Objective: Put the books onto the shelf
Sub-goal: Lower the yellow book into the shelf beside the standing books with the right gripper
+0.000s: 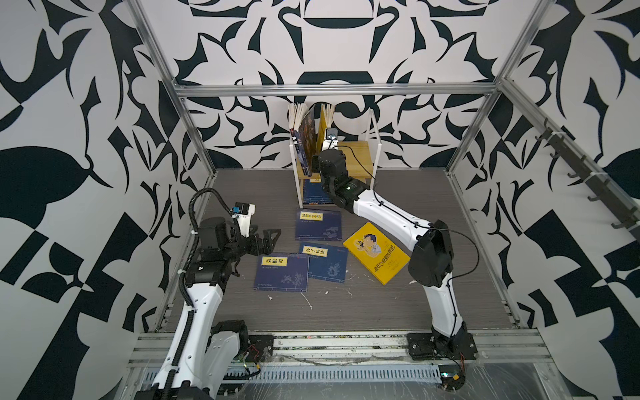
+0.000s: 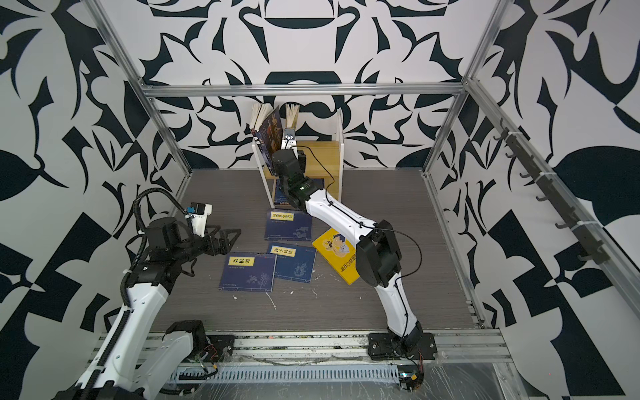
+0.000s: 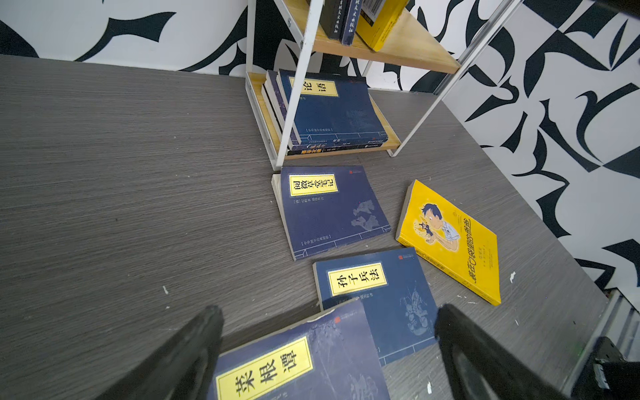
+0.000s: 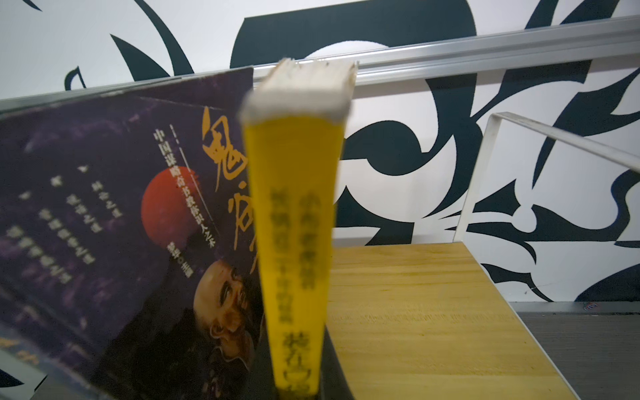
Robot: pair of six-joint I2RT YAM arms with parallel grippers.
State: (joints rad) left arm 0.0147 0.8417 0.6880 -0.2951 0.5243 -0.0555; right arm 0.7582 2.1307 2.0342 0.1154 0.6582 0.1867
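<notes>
Grey wood-grain table (image 1: pixel 398 304), loud black-and-white walls. Right gripper (image 4: pixel 297 384) is pinched tight on the spine of a yellow book (image 4: pixel 294 225), standing it on the top board of the shelf (image 1: pixel 360 152) beside the leaning portrait book (image 4: pixel 138 225). Best to tip it against that neighbour before letting go, since upright alone it may topple (thin paperback). Left gripper (image 3: pixel 330 311) gapes wide and empty over a navy book (image 3: pixel 298 363), one of four lying flat on the table.
</notes>
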